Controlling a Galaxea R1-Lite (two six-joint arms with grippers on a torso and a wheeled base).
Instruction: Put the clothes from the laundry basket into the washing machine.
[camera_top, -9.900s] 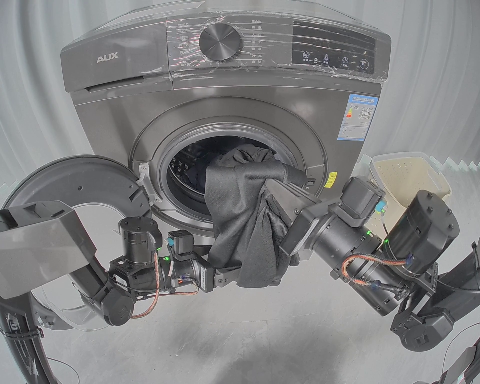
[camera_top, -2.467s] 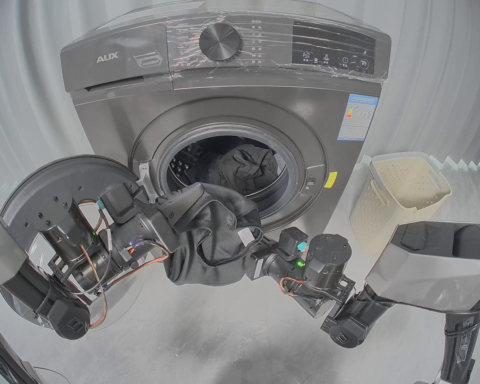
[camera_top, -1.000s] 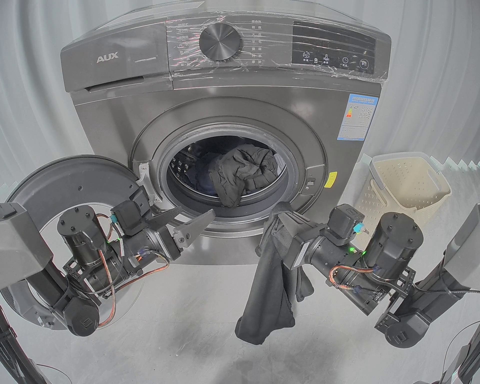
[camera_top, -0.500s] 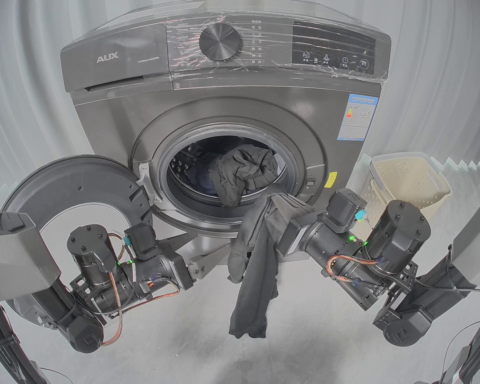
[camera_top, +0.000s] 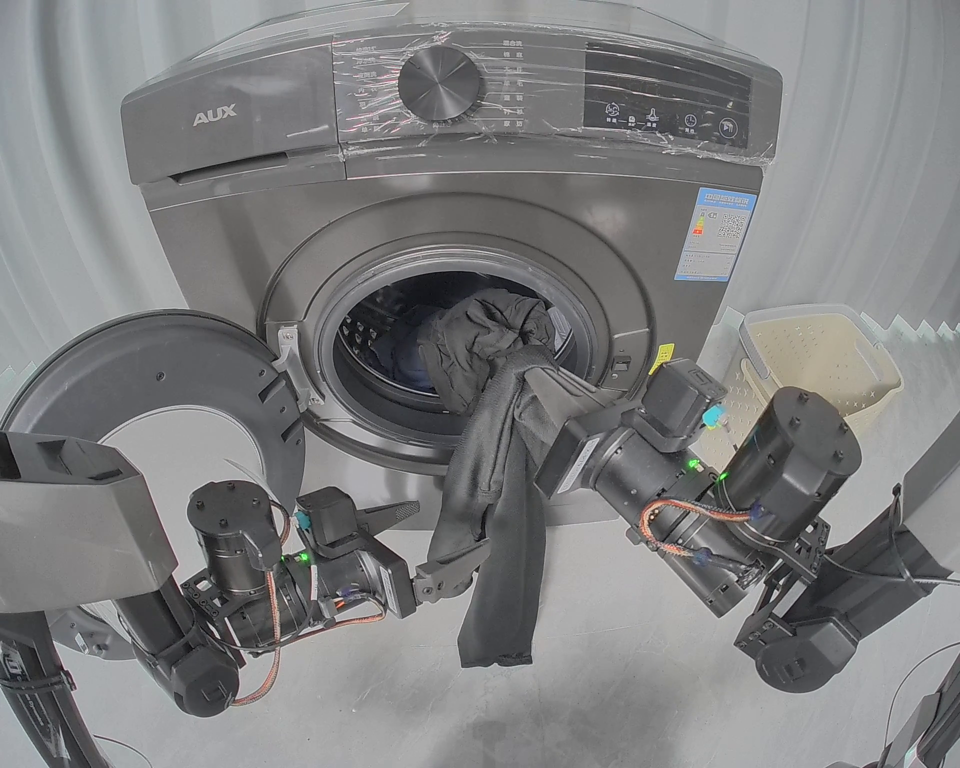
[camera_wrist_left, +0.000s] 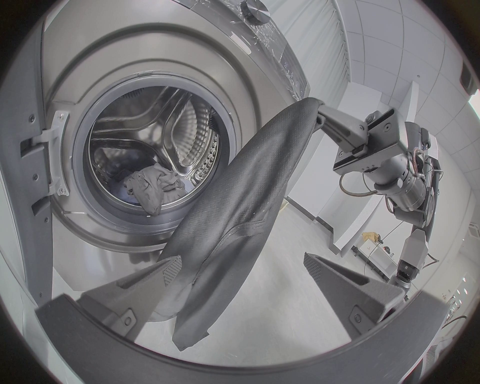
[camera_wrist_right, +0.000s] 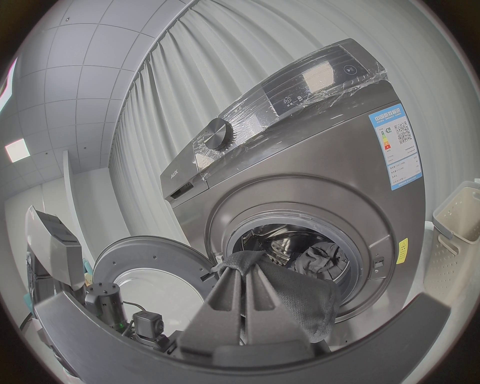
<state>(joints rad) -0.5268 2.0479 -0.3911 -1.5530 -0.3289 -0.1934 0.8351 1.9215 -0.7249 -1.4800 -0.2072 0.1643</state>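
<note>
Grey washer (camera_top: 450, 215) stands front-on, controls up top under clear film, round mouth open. Its door (camera_top: 150, 370) is swung fully out to the robot's left, hinged at the mouth's left edge. Cream basket (camera_top: 805, 310) w/ perforated walls sits upright on the floor just beside the washer's right side.

Long dark garment (camera_top: 500, 520): top end is pinched at the mouth's lower right rim, right at the opening. The rest hangs straight down outside, in front of the washer's lower panel, hem free above the floor. Not in the drum.

A pile (camera_top: 480, 335) of dark clothes lies low at the front of the drum, one fold lolling toward the lip. In the head view the garment's top overlaps it; can't tell if they touch.

R gripper (camera_top: 535, 372) points at the mouth from lower right. Fingers are pressed tight together on the garment's top, cloth wrapped over the tips; the right wrist view shows the R gripper (camera_wrist_right: 245, 272) the same way, clamped side by side.

L gripper (camera_top: 450, 528) sits low, below the mouth, at the garment's left side. Fingers spread wide, gripping nothing. In the left wrist view the garment (camera_wrist_left: 235, 210) hangs across the gap, its lower part lying against one finger (camera_wrist_left: 150, 286), apart from the other.
</note>
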